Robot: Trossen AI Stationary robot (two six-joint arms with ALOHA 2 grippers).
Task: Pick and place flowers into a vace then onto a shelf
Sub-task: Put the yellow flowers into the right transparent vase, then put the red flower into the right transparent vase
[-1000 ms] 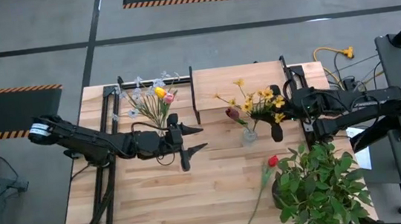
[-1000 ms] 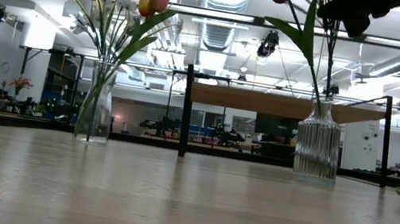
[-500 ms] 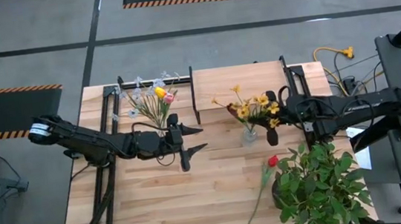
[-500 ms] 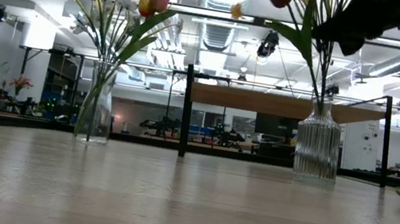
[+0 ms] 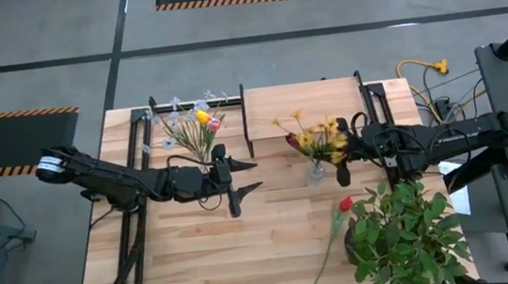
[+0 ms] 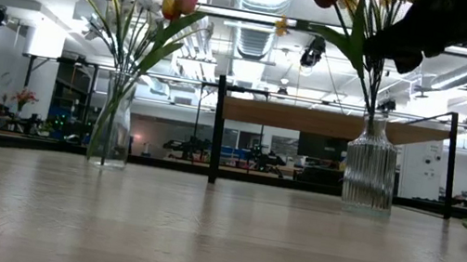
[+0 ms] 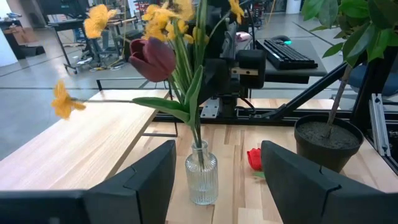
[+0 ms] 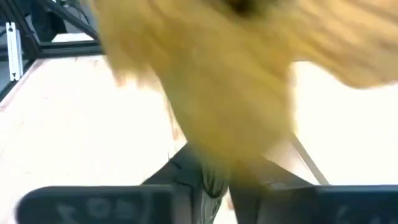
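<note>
A ribbed glass vase point(image 5: 316, 170) stands in front of the shelf point(image 5: 302, 104) and holds a dark red tulip point(image 7: 152, 59). My right gripper point(image 5: 343, 158) is beside this vase, just starting to open around a sprig of yellow flowers point(image 5: 318, 137) above its mouth. Blurred yellow blossoms point(image 8: 205, 81) fill the right wrist view. My left gripper point(image 5: 244, 178) is open and hovers to the vase's left, touching nothing. A second vase point(image 5: 203, 155) with mixed flowers stands on the table's left. A red tulip point(image 5: 344, 204) lies flat on the table. My right gripper is starting to let go of the yellow sprig's green stems point(image 8: 214, 180) between its two fingers, below the blossoms. The fingers come level from the table's right, across the stems. The sprig stands roughly upright over the ribbed vase; whether its lower end is inside the neck, I cannot tell.
A bushy potted plant point(image 5: 406, 235) stands near the table's right near corner, its pot point(image 7: 326, 140) close to the red tulip. The shelf's black legs point(image 5: 245, 122) rise behind the vases. Bare planks point(image 5: 200, 261) stretch along the near side.
My right gripper has moved down, lowering the yellow sprig over the ribbed vase. The blossoms now cluster over the vase beside the dark red tulip. My left arm has kept still.
</note>
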